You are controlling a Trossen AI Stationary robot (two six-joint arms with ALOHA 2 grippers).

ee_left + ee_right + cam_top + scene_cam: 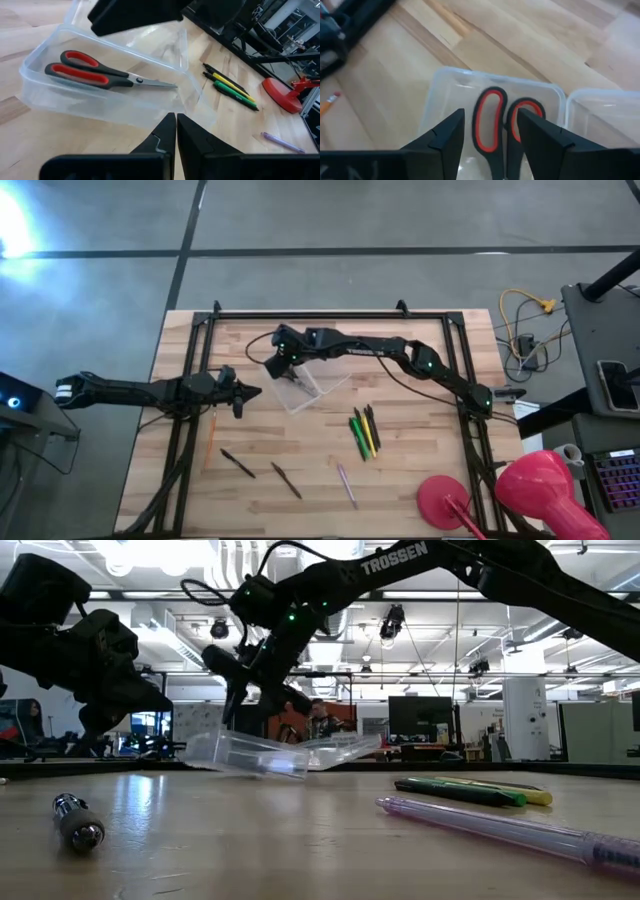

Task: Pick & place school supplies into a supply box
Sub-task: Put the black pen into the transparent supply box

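Wooden table (420,470) holds everything. On the left, the left gripper (240,395) waits near an orange pencil (211,435), its fingers (165,135) pressed together with nothing in them. Two black pens (238,464) lie below it. In the middle, the right gripper (487,131) hangs over the clear box (298,388), fingers apart, with the red scissors (100,74) lying inside. Green and yellow pens (363,434) and a purple pen (346,484) lie farther right.
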